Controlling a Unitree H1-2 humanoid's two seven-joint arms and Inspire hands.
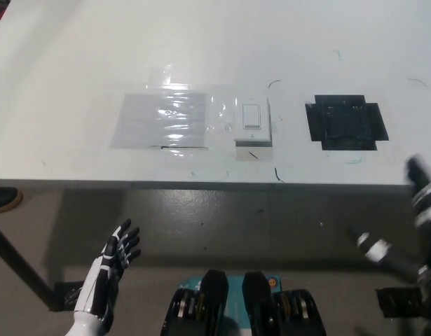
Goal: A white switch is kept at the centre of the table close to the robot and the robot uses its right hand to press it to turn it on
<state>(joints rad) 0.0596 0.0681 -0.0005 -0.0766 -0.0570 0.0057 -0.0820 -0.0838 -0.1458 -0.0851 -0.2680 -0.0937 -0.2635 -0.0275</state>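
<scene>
You are viewing approach step, press not begun: small white rectangular wall switch (pixel 252 124) sitting mid-bench (pixel 75 63), near front edge. Black right robot hand (pixel 420 183) blurred at right edge, well apart from switch; finger spread unclear. White left robot hand (pixel 110 269) resting below bench, fingers spread, holding nothing. Next calls for reaching left, over switch.

The white left hand (pixel 110 269) is hanging low at the lower left, fingers spread and holding nothing. The black right hand (pixel 420 185) is showing blurred at the right edge, its finger state unclear.
</scene>
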